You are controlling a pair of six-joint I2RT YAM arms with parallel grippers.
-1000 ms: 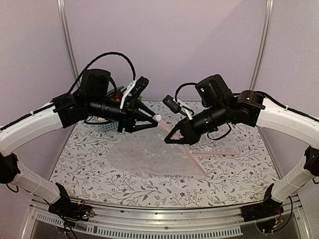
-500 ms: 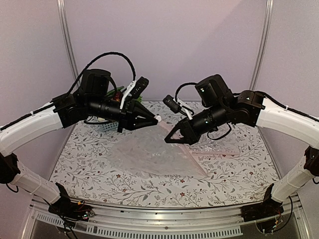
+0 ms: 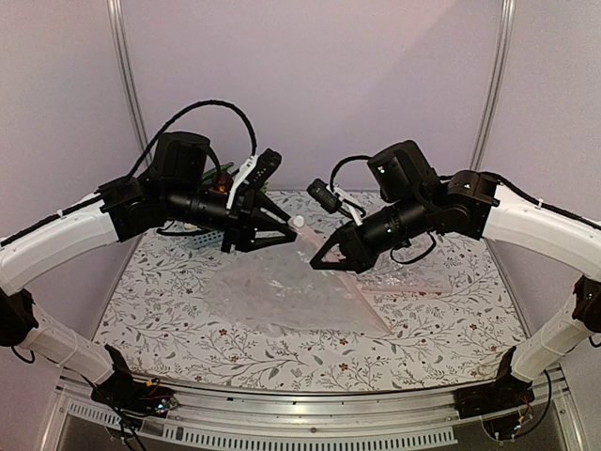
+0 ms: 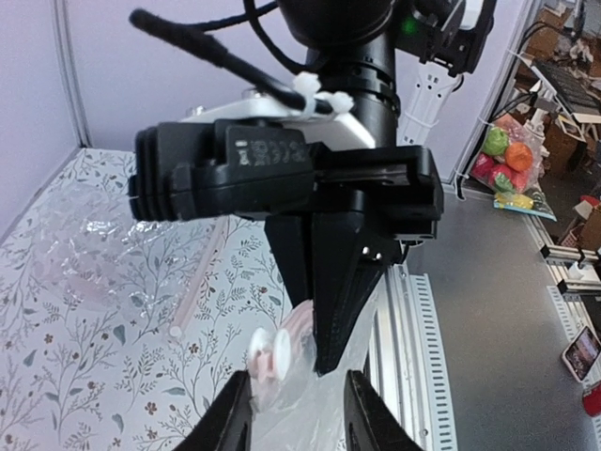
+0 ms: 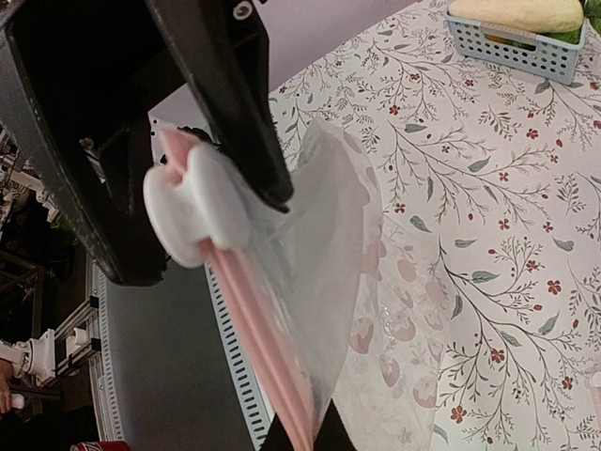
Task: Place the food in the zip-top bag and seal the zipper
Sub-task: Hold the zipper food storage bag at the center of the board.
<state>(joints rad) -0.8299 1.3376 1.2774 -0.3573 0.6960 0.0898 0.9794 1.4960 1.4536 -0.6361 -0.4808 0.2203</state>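
The blue basket [image 5: 512,42] sits at the far left of the flowered tabletop [image 3: 188,338]. From above it is mostly hidden behind the left arm. The long cream-white vegetable [image 5: 516,13] lies in it along its top, with something green beside it; the rest of the food in it cannot be made out.

In front of the basket and to its right, the zip-top bag [image 3: 291,301] lies spread on the tabletop. The edge furthest from the basket is lifted into the air.

The right claw [image 3: 317,265] is closed on the pink zipper [image 5: 249,329] and pinches the strip at its fingertips. From there the strip runs up to a white slider [image 5: 192,211].

The left claw [image 3: 295,228] reaches out from over the basket and meets the right claw nearly tip to tip. Its jaws stand apart, with bag film in the gap and the slider against one finger. Each claw fills much of the other's wrist view.

Further right of the basket, past the lifted edge, a second clear bag [image 4: 66,225] lies flat with its own pink strip
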